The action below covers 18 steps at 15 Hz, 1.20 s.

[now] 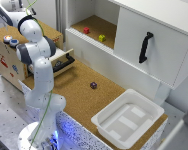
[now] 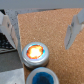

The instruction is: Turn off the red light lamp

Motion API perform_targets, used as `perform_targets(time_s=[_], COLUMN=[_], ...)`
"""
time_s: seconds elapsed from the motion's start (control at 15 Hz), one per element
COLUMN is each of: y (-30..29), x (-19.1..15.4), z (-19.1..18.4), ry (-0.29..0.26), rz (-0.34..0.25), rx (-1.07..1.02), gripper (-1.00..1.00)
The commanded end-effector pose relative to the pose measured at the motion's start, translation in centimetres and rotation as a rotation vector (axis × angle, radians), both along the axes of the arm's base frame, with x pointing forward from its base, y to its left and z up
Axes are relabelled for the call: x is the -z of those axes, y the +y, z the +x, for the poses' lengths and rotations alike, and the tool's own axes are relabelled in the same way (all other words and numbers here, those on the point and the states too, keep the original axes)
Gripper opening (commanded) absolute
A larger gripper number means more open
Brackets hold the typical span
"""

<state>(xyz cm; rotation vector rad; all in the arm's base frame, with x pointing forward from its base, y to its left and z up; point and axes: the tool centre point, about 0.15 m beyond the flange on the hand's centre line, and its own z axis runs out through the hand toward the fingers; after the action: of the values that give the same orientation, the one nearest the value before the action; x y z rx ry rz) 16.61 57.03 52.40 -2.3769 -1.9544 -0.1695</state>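
The red light lamp [image 2: 34, 54] is a small round button with a glowing orange-red top and a pale rim. It sits on the cork top of a wooden box [image 1: 4, 55], where the exterior view shows the red light lamp [image 1: 7, 38] at its left. My gripper [image 2: 41, 30] hangs above the lamp, open, with nothing between its fingers [image 2: 75, 27]. The lamp lies slightly off the midline between them. In the exterior view the arm [image 1: 36, 55] bends toward the upper left and the gripper itself is hard to make out.
A blue-topped lamp [image 2: 42, 77] sits right beside the red one. A drawer with a black handle [image 1: 61, 62] is pulled open from the box. A small dark cube [image 1: 93, 85], a white tray [image 1: 128, 117] and a cabinet with red [image 1: 86, 30] and yellow [image 1: 102, 37] cubes stand further off.
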Motion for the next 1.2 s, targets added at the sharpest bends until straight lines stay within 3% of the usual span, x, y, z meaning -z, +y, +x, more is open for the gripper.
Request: perform_targets(time_s=[0.0, 0.33, 0.47, 1.13], y=[3.5, 4.1, 4.4, 6.1], x=[-0.4, 1.6, 2.2, 5.2], z=[0.6, 1.9, 2.2, 2.4], ry=[0.068, 0.133, 0.132, 0.192], rz=[-0.091, -0.081, -0.093, -0.193], rx=[-0.021, -0.038, -0.039, -0.135], gripper=[-1.0, -1.0, -1.0, -1.0])
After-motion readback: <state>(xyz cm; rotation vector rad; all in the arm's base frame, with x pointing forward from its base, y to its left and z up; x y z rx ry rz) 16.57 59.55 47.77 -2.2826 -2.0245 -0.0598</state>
